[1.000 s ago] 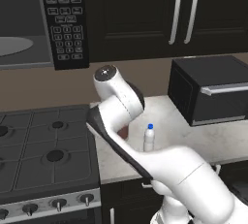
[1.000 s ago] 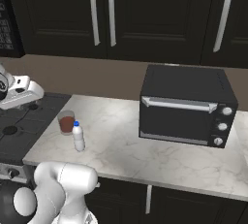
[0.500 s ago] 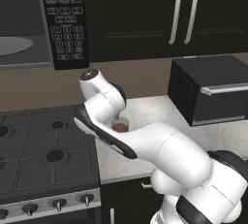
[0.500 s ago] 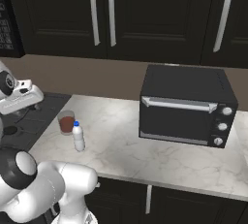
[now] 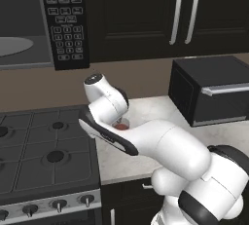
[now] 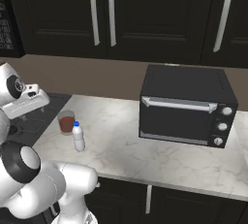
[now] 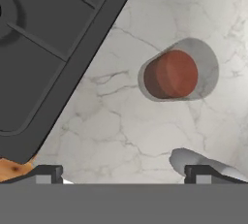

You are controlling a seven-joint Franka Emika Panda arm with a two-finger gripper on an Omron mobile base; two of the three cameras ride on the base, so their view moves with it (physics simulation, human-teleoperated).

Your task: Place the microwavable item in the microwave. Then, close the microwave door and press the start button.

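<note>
Dark kitchen cabinets with silver handles run above a pale marble tabletop [image 6: 145, 145]; a black gas stove [image 5: 44, 156] sits at its left end and a black toaster oven [image 6: 186, 106] stands well to the right; the microwave [image 5: 44, 19], mounted above the stove, is open, showing its grey turntable plate [image 5: 14, 46] beside a keypad panel [image 5: 65, 22]; a short glass tumbler [image 7: 177, 75] of reddish-brown liquid stands upright on the tabletop near the stove's edge, with a small white bottle [image 6: 78, 136] with a blue cap just beside it; the white arm's gripper [image 7: 123, 172] hovers to the left of the tumbler, looking down on it, its fingers [image 7: 46, 173] spread wide apart and holding nothing; judging by this, nothing is done yet: the tumbler must be grasped, lifted onto the turntable, the door closed and start pressed.
</note>
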